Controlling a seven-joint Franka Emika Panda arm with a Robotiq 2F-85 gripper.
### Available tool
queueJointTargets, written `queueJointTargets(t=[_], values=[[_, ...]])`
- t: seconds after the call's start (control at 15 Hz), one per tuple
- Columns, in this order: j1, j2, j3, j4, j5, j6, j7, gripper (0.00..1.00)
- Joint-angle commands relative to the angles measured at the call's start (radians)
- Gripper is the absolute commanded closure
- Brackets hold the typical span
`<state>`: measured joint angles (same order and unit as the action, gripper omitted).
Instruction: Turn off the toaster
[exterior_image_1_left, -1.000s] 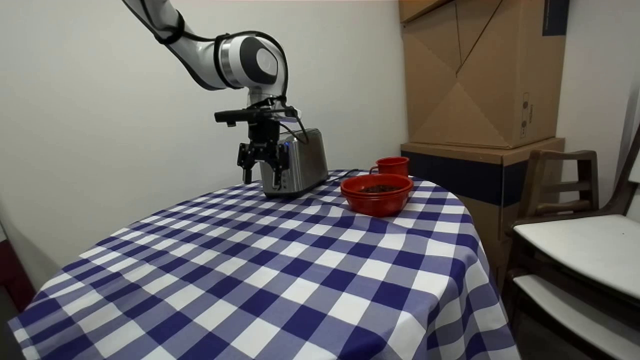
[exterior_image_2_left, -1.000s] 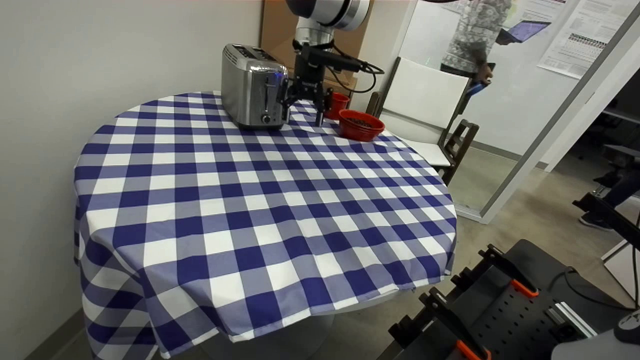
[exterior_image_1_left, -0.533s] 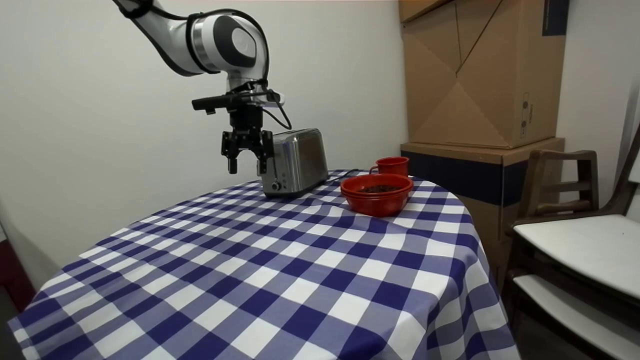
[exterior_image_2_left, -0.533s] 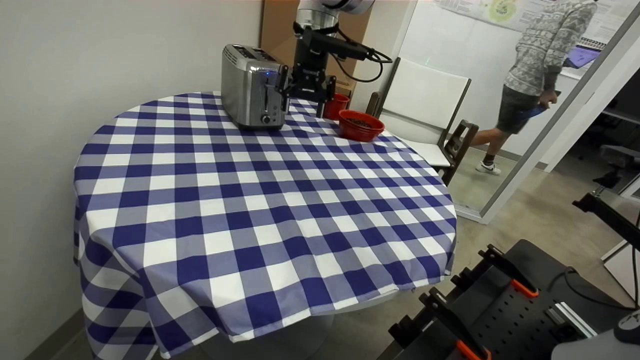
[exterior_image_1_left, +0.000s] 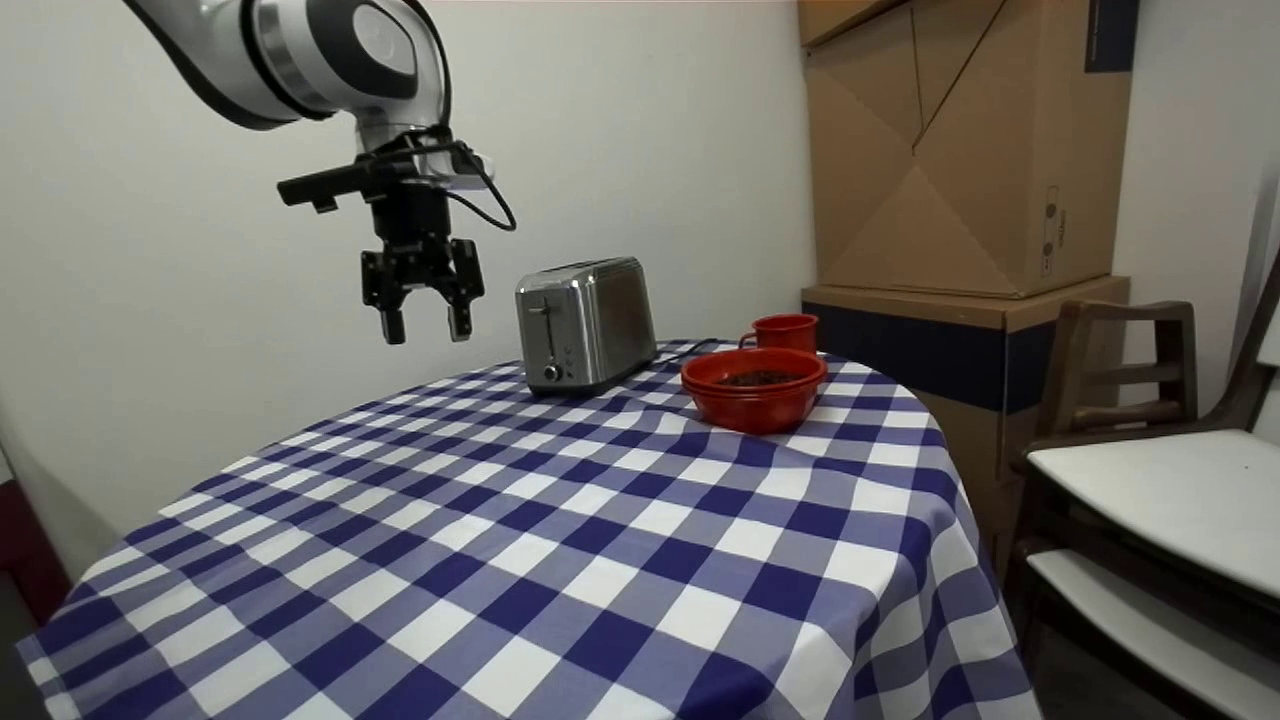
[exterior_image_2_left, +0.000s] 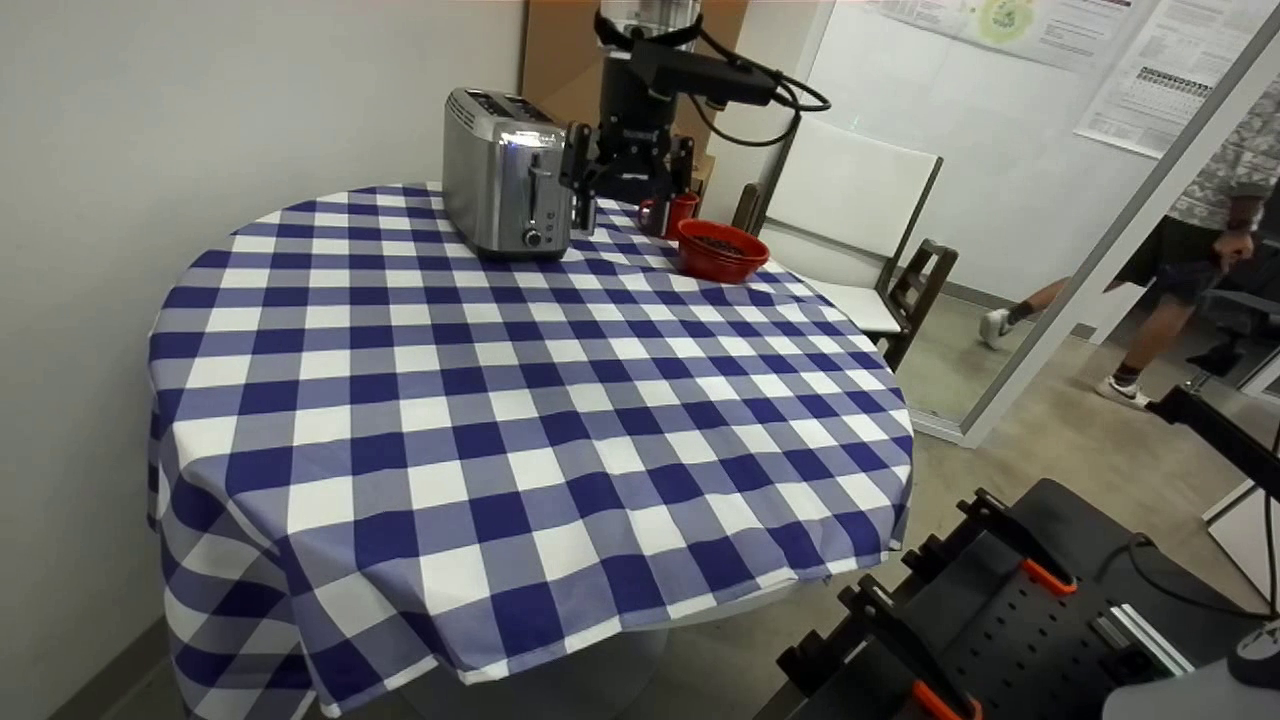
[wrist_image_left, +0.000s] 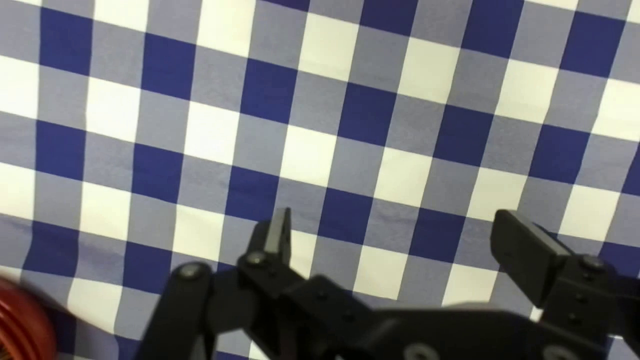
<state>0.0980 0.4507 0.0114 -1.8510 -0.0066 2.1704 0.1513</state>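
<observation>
Toaster (exterior_image_1_left: 588, 325): standing upright on the checked tablecloth (exterior_image_1_left: 500, 520), left of the stacked red bowls (exterior_image_1_left: 752, 408) in both exterior views; showing lever (exterior_image_1_left: 540, 310) and knob (exterior_image_1_left: 552, 373) at the narrow front.
Gripper (exterior_image_1_left: 427, 325): hanging above the checked tablecloth with fingers (wrist_image_left: 527, 252) well spread, apart from the toaster; bearing pale marking (exterior_image_2_left: 638, 136), too small for reading.
Posters (exterior_image_2_left: 1160, 70): covered with printed lines, likewise too small for reading.
Cardboard box (exterior_image_1_left: 960, 200): carrying small printed signs (exterior_image_1_left: 1051, 230) on one side, also not legible.
</observation>
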Motion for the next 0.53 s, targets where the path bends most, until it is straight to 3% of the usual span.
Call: queueJointTargets(t=[0.0,0.2,0.27,0.47], values=[[0.011,-0.211,0.008,-0.246,-0.039,0.117,-0.006,0.00],[-0.005,-0.333,0.014,-0.386,-0.004,0.188,0.015,0.00],[0.000,-0.225,0.017,-0.256,-0.021,0.127,0.005,0.00],[-0.010,-0.308,0.018,-0.350,-0.019,0.155,0.005,0.00]])
